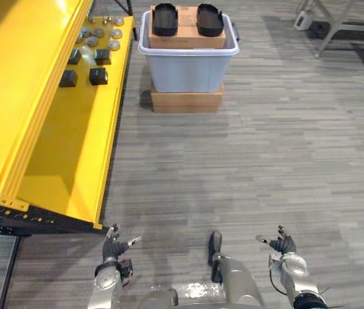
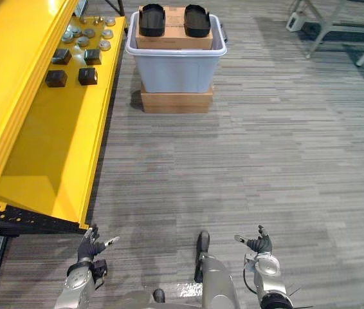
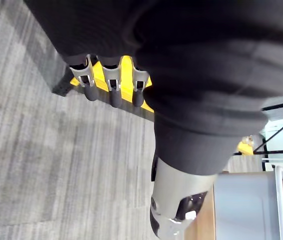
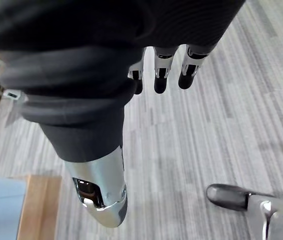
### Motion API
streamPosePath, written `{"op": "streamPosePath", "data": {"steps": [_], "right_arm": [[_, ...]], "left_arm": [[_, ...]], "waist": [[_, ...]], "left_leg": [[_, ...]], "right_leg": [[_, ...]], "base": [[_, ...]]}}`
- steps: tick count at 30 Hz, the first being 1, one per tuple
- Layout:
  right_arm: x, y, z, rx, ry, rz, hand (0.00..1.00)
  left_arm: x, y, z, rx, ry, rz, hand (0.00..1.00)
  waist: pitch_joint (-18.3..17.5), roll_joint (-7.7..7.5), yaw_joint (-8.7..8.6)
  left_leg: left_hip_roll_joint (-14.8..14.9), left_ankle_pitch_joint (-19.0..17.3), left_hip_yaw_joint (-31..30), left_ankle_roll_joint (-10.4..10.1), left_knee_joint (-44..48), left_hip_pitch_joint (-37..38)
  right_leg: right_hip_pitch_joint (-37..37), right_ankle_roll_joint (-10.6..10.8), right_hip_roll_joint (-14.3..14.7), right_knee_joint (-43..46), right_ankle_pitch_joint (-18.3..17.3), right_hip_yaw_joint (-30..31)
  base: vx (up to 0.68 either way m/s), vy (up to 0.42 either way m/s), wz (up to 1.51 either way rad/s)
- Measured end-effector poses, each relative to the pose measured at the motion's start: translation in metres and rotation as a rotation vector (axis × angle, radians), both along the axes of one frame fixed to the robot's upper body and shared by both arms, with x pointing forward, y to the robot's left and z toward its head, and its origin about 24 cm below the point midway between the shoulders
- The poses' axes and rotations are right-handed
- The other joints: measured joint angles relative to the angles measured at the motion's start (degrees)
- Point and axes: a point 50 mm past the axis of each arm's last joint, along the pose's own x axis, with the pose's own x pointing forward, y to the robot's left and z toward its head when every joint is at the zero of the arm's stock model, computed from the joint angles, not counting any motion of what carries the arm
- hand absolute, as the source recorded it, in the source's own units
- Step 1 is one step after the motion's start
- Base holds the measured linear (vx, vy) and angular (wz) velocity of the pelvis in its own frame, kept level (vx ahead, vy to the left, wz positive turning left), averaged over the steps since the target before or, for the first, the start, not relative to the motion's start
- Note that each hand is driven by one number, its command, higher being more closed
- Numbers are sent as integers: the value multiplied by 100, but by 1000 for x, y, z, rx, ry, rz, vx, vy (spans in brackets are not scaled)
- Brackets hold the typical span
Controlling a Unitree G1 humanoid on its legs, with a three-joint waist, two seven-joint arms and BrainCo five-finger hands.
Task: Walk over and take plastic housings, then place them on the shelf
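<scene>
1. left plastic housing (image 1: 164, 19) and right plastic housing (image 1: 209, 19): two black oval shells, lying side by side but apart, at 12 o'clock in the eye views. neither hand touches them.
2. cardboard box (image 1: 187, 40): carries both housings on its top face. it stands inside the pale grey tub (image 1: 188, 74) and rises above the tub's rim.
3. flat brown box (image 1: 187, 100): lies on the grey striped floor (image 1: 265, 161) directly under the tub.
4. yellow shelf (image 1: 72, 154): runs from 9 o'clock to 11 o'clock along the robot's left side, and its far end is just beside the tub.
5. dark blocks (image 1: 98, 76): four small square pieces in a loose group on the far part of the shelf.
6. round metal parts (image 1: 98, 32): a cluster of small grey discs on the shelf beyond the blocks, at 11 o'clock.
7. left hand (image 1: 113, 246): at 7 o'clock, low over the floor just past the shelf's near corner. its fingers are straight, the thumb stands out to the side, and it holds nothing.
8. right hand (image 1: 283, 244): at 5 o'clock, over bare floor. its fingers are likewise straight, the thumb is apart, and it is empty.
9. pale frame legs (image 1: 336, 26): stand on the floor at 1 o'clock, well apart from the tub.
</scene>
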Motion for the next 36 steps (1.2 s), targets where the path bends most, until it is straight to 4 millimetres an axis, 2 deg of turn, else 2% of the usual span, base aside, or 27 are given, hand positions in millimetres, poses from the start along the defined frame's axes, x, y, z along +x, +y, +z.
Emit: {"op": "streamPosePath", "data": {"steps": [1,2,3,4,6,9,10,11,13,14,16,18,19,20,21,22,23,24,25,26,28,30,31,32,33,34,36], "right_arm": [[1,2,0,2,-1,6,0],[1,2,0,2,1,11,0],[1,6,-1,3,4,26,0],[0,7,-2,6,4,30,0],[-3,6,-3,17,-3,14,0],[-5,5,-4,41,-8,-20,0],[-7,4,-6,46,-2,-30,0],[-8,4,-6,52,-1,-42,0],[-9,2,-7,69,-8,-75,0],[-10,6,-9,82,-5,-77,0],[-14,15,-13,110,4,-81,0],[-19,17,-15,128,7,-108,0],[-24,19,-19,144,20,-125,0],[-27,21,-20,148,26,-128,0],[-33,23,-22,155,30,-129,0],[-35,27,-23,166,31,-129,0],[-36,29,-24,171,34,-127,0],[-39,30,-25,177,41,-122,0],[-42,30,-26,181,47,-120,0],[-44,30,-27,181,54,-121,0],[-46,31,-30,180,73,-105,0],[-48,34,-33,187,97,-101,0],[-52,34,-36,189,116,-105,0],[-56,33,-39,189,142,-109,0],[-58,33,-41,191,155,-111,0],[-59,31,-41,187,164,-112,0],[-50,31,-38,185,143,-104,0]], "left_arm": [[-1,-3,-2,-12,6,0,0],[-2,-4,-3,-18,11,1,0],[-6,-5,-5,-24,23,2,0],[-7,-4,-6,-29,25,9,0],[-8,-5,-7,-38,28,14,0],[-13,-6,-7,-47,25,24,0],[-15,-8,-8,-54,32,26,0],[-16,-9,-9,-58,34,28,0],[-19,-14,-11,-76,44,35,0],[-20,-14,-12,-76,51,37,0],[-18,-16,-11,-81,45,37,0],[-13,-22,-10,-99,31,29,0],[-13,-24,-10,-100,33,20,0],[-12,-25,-10,-99,31,16,0],[-8,-25,-7,-95,16,8,0],[-5,-23,-4,-88,2,7,0],[-5,-23,-4,-87,0,7,0],[-4,-23,-3,-88,-3,6,0],[-1,-23,-2,-87,-10,3,0],[-1,-21,-2,-83,-11,3,0],[-3,-20,-5,-79,8,3,0],[-8,-15,-10,-67,42,5,0],[-10,-13,-12,-61,54,5,0],[-14,-12,-15,-59,76,8,0],[-19,-11,-18,-57,93,11,0],[-26,-10,-23,-60,125,25,0],[-32,-13,-27,-74,146,33,0]], "waist": [[6,13,4],[16,29,10],[39,48,39],[67,5,97],[77,-50,213],[91,-55,316],[130,-119,415],[132,-108,446],[121,-76,609],[73,-80,723],[-50,-299,724],[-60,-380,727],[-59,-385,697],[-64,-393,663],[-70,-392,572],[-74,-392,537],[-80,-390,527],[-101,-382,513],[-125,-369,477],[-160,-361,446],[-156,-336,386],[-228,-387,360],[-232,-397,340],[-287,-470,257],[-319,-421,226],[-434,-273,248],[-440,-221,244]], "left_leg": [[97,323,10,-415,1143,-392],[178,631,20,-476,1795,-650],[440,646,142,-407,3044,-1107],[567,586,303,-278,3727,-1416],[594,453,559,-48,4184,-1979],[152,332,758,90,3017,-2904],[-107,388,764,96,2088,-3109],[-237,529,764,26,1463,-3140],[-418,1379,843,18,-507,-3173],[-449,2038,890,243,-517,-3145],[-572,2342,1031,757,-376,-3138],[-620,1878,1185,889,58,-2995],[-659,1532,1202,934,257,-2675],[-693,1388,1192,973,312,-2495],[-747,1106,1142,1006,371,-2111],[-760,908,1121,1023,308,-1721],[-759,838,1113,1016,232,-1527],[-758,718,1053,1008,23,-1136],[-736,620,939,988,-139,-840],[-707,584,879,974,-197,-737],[-617,476,776,875,-458,-257],[-493,386,669,713,-690,40],[-485,321,556,595,-785,156],[-401,220,430,416,-824,325],[-336,171,332,330,-822,392],[-109,102,194,192,-713,413],[-81,337,164,-198,-44,155]], "right_leg": [[316,-84,86,-36,-248,-77],[576,-106,178,-197,-308,-116],[1137,-150,380,-613,-336,-193],[1544,-173,468,-930,-348,-201],[2200,-180,535,-1452,-354,-179],[3142,-162,576,-2359,-363,-176],[3377,-96,521,-2572,-399,-125],[3488,-60,482,-2660,-420,-111],[3887,150,477,-2938,-592,4],[4042,293,418,-2954,-737,119],[4034,363,192,-2716,-780,253],[3767,490,-43,-1631,-803,478],[3497,832,-164,-388,-666,586],[3293,1110,-258,352,-488,642],[2816,1252,-415,1786,-408,755],[2374,1135,-520,2787,-461,725],[2170,1037,-568,3064,-510,657],[1815,816,-622,3252,-636,423],[1486,590,-645,3053,-788,207],[1340,547,-628,2811,-843,66],[1006,598,-543,1376,-896,-275],[881,715,-222,-750,-372,-178],[830,681,-129,-1485,146,-10],[893,668,-38,-1770,797,149],[965,500,44,-1824,1136,173],[1070,174,233,-1836,1375,133],[1224,43,265,-1748,1104,50]], "base": [[587,-294,34],[581,-300,24],[548,-269,11],[600,-273,8],[455,-163,6],[555,-64,6],[381,28,-11],[486,65,-16],[575,132,-37],[559,147,-51],[618,157,-29],[633,185,-17],[494,159,-12],[593,184,1],[566,163,9],[642,172,7],[600,136,1],[551,93,12],[441,40,26],[438,-15,42],[407,-56,26],[466,-101,26],[509,-167,58],[444,-178,63],[585,-256,48],[591,-241,27],[635,-262,19]]}}
